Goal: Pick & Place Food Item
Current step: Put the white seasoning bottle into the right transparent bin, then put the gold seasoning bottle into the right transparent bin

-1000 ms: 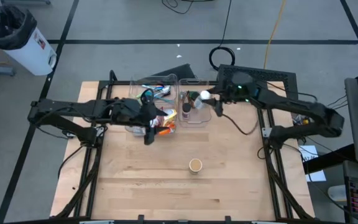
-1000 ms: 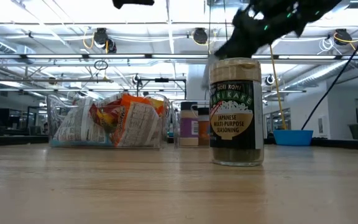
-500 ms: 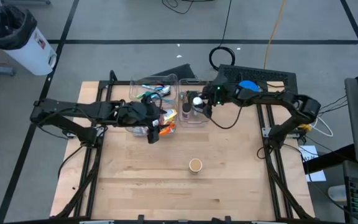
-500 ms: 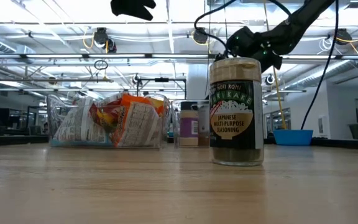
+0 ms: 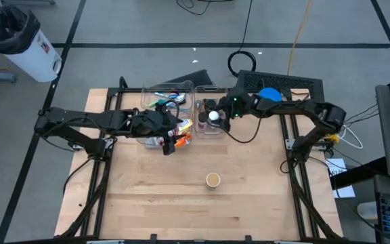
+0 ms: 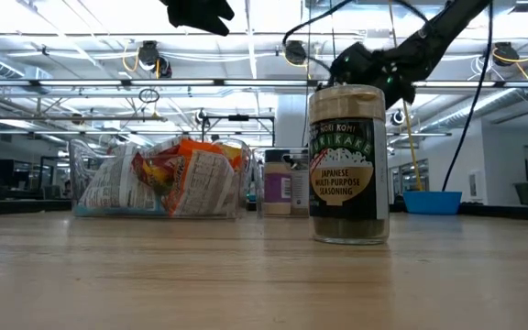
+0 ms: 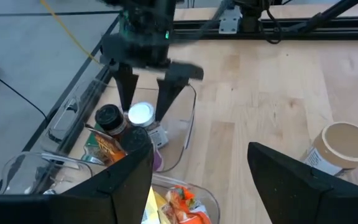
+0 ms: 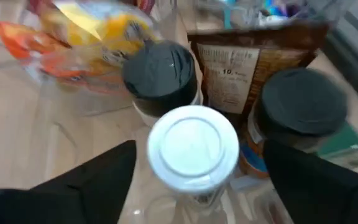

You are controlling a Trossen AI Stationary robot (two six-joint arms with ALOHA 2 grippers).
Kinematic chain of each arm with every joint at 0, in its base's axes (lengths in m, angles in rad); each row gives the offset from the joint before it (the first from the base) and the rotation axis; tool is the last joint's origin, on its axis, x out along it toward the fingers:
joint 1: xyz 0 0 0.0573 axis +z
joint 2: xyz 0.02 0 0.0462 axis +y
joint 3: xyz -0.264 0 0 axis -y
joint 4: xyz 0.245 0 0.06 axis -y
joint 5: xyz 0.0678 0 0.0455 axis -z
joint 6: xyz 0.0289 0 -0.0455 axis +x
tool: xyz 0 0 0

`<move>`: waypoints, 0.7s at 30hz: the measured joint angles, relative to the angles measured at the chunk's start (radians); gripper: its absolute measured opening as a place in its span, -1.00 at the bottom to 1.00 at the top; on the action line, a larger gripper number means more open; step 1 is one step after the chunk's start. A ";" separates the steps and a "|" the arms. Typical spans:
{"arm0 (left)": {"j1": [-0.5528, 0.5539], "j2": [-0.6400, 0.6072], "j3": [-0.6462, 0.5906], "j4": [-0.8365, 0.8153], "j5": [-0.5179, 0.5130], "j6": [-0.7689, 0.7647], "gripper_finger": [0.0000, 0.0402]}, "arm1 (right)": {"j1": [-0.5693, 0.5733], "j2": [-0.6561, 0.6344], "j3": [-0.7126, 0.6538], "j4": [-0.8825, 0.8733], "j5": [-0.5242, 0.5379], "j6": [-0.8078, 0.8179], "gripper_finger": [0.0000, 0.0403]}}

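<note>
Fingers of the right gripper [image 7: 143, 102] stand spread astride the white-capped bottle [image 8: 192, 149], upright, long axis vertical, at the tabletop's [image 5: 249, 196] twelve o'clock; left fingers [image 7: 291, 180] spread, empty.

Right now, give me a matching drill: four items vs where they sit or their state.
Items:
1. seasoning jar
2. white-lidded bottle
3. snack bags
4. right gripper

Place or state:
A. in the clear bin under the left arm
B. open, straddling a white lid
C. alone on the bare table
D. in the clear bin beside black-lidded jars

Pairs: 1-C, 2-D, 3-A, 4-B
</note>
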 joint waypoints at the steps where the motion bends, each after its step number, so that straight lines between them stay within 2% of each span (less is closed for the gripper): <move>1: 0.000 0.000 0.000 0.000 0.000 0.001 0.34 | 0.000 -0.024 0.000 -0.015 0.000 0.003 0.73; 8: 0.000 0.000 0.000 0.010 0.000 0.001 0.34 | -0.008 -0.325 0.000 -0.204 0.002 0.052 0.84; 15: 0.000 0.000 0.000 0.153 0.001 0.001 0.34 | -0.008 -0.624 0.000 -0.336 0.000 0.141 0.82; 21: 0.000 0.000 0.000 0.272 0.001 0.001 0.34 | -0.007 -0.806 0.000 -0.418 -0.001 0.275 0.82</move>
